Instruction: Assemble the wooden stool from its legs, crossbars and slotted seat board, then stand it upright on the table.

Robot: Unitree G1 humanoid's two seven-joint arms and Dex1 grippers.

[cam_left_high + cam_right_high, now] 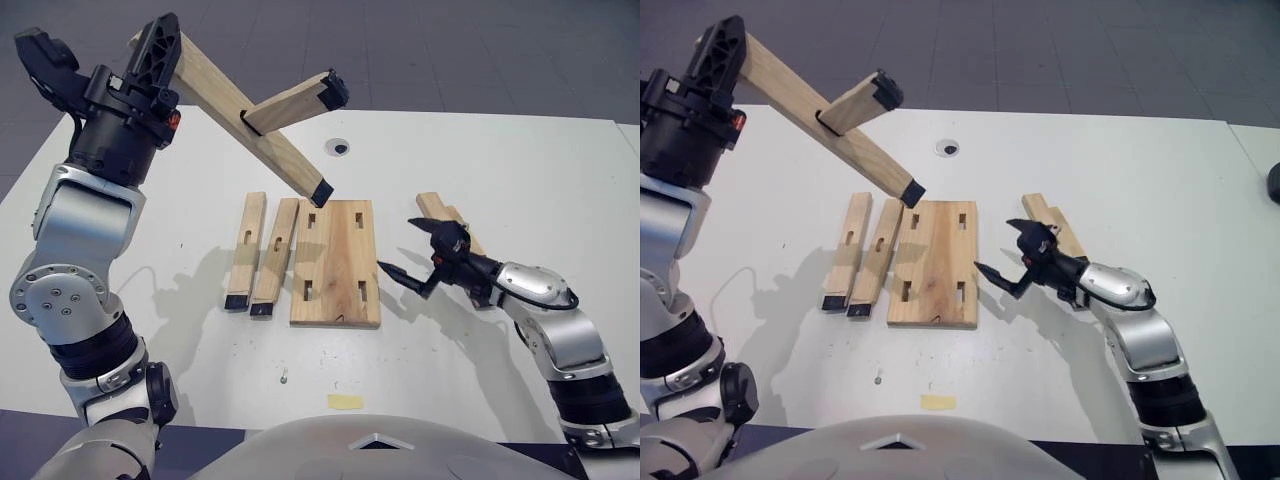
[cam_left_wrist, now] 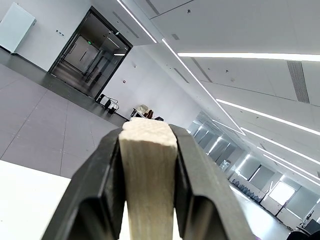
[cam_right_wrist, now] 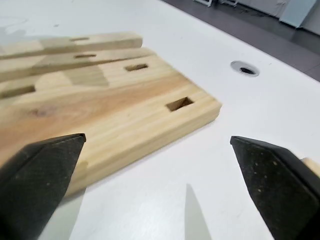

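Left eye view: gripping leg with crossbar [image 1: 250,125] aloft in left gripper [image 1: 155,50], capped tip near far left corner of board [image 1: 335,262]. Low beside its right edge, right gripper [image 1: 398,245] spread wide. Probably stiff, light wood; best pinched across narrow faces, clear of slots.

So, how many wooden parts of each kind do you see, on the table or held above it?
Seat board: 1
Legs flat on table: 2
Leg in left gripper: 1
Shorter bar joined to it: 1
Pieces behind right gripper: apparently 2, partly hidden
Total: 7
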